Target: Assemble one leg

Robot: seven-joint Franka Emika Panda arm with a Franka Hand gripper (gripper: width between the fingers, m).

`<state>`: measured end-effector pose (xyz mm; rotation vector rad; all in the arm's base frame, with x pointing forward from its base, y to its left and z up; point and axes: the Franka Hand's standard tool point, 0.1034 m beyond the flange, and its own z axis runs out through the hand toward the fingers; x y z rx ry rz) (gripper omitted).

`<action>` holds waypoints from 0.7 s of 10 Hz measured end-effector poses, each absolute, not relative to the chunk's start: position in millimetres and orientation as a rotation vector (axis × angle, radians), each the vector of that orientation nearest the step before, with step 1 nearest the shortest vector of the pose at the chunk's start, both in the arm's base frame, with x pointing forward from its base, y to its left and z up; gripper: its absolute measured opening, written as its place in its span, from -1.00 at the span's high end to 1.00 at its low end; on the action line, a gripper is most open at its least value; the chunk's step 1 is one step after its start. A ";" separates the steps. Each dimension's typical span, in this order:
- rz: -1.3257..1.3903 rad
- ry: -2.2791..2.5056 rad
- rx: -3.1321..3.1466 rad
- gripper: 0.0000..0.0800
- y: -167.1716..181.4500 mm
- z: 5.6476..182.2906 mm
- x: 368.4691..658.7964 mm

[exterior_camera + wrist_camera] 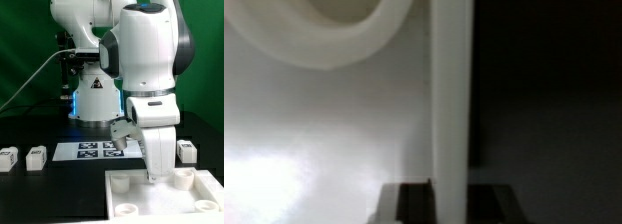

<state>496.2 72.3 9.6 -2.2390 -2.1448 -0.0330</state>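
I see the pincer (155, 172) lowered onto the far rim of the white panel (200, 195), with its fingers (406, 205) on either side of that rim. They look pressed against it, and it is clamped. One leg (186, 150) lies loose on the worktop (50, 195) just beside the panel, at the exterior view's right. Two other legs (37, 155) lie at the left, beyond the marker board (92, 150).

Arm bent forward, wrist vertical, tool (158, 174) pointing down, 2 fingers (409, 204) on panel rim.
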 end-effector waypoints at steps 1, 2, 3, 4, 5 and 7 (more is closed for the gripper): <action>-0.033 -2.150 -2.235 0.84 72.3 9.6 496.0; -0.032 -2.158 -2.231 0.84 72.0 9.6 496.1; -0.032 -2.158 -2.231 0.84 72.0 9.6 496.0; -0.031 -2.157 -2.231 0.84 71.8 9.3 495.8; -0.031 -2.156 -2.231 0.28 71.5 9.1 495.7; -0.030 -2.155 -2.232 -0.21 71.2 9.0 495.7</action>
